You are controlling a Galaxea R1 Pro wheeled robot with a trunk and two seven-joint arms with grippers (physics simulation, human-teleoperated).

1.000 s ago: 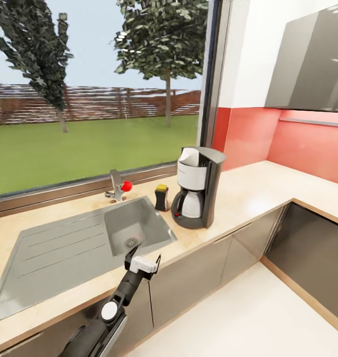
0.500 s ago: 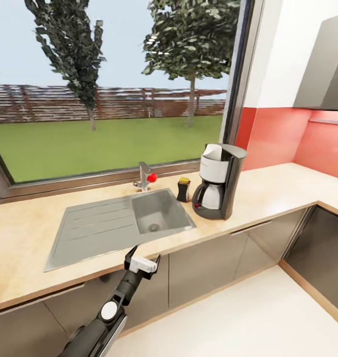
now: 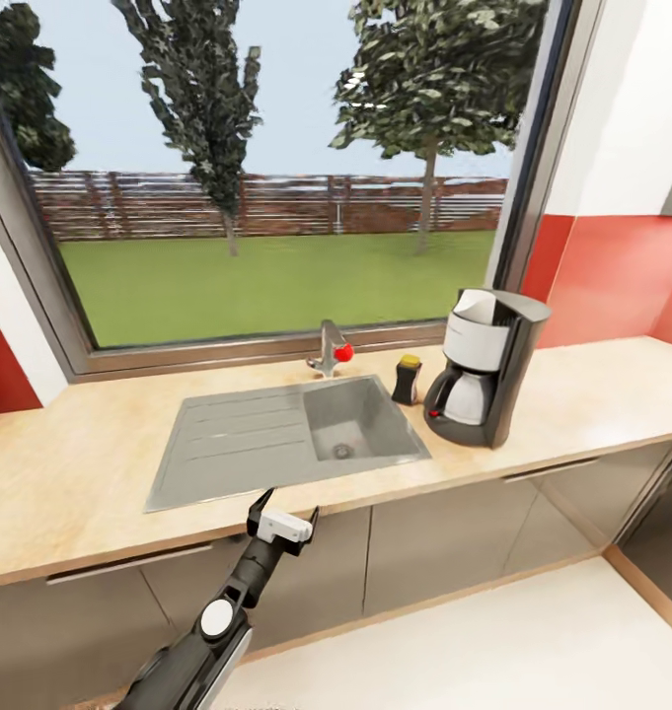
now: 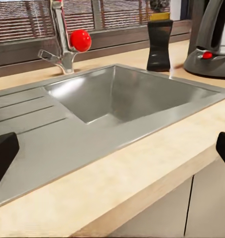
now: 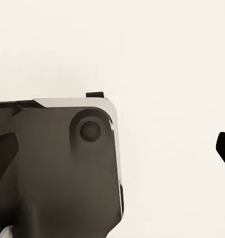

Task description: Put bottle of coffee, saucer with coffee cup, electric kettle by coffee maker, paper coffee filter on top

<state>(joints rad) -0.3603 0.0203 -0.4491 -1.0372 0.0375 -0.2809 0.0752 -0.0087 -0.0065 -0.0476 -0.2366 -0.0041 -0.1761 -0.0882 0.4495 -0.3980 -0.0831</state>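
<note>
The coffee maker [image 3: 485, 367], dark grey with white front parts and a small carafe, stands on the light wood kitchen countertop [image 3: 79, 473] right of the sink. Just to its left and a little behind stands the bottle of coffee [image 3: 407, 380], dark with a yellow cap. My left gripper [image 3: 285, 510] hangs open and empty in front of the counter's edge, below the sink. In the left wrist view that gripper [image 4: 112, 151] faces the sink, with the bottle of coffee [image 4: 159, 44] and the coffee maker's base [image 4: 211, 47] beyond. My right gripper [image 5: 115, 148] is open over pale floor.
An inset grey sink [image 3: 286, 439] with drainboard lies mid-counter, with a faucet with a red knob [image 3: 331, 350] behind it. A big window backs the counter and a red wall [image 3: 612, 276] stands at the right. Grey cabinets [image 3: 444, 542] sit below, white floor [image 3: 493, 651] in front.
The whole head view has shifted: sink, bottle and coffee maker now sit further right, with more counter at the left. The left arm holds the same pose in the picture.
</note>
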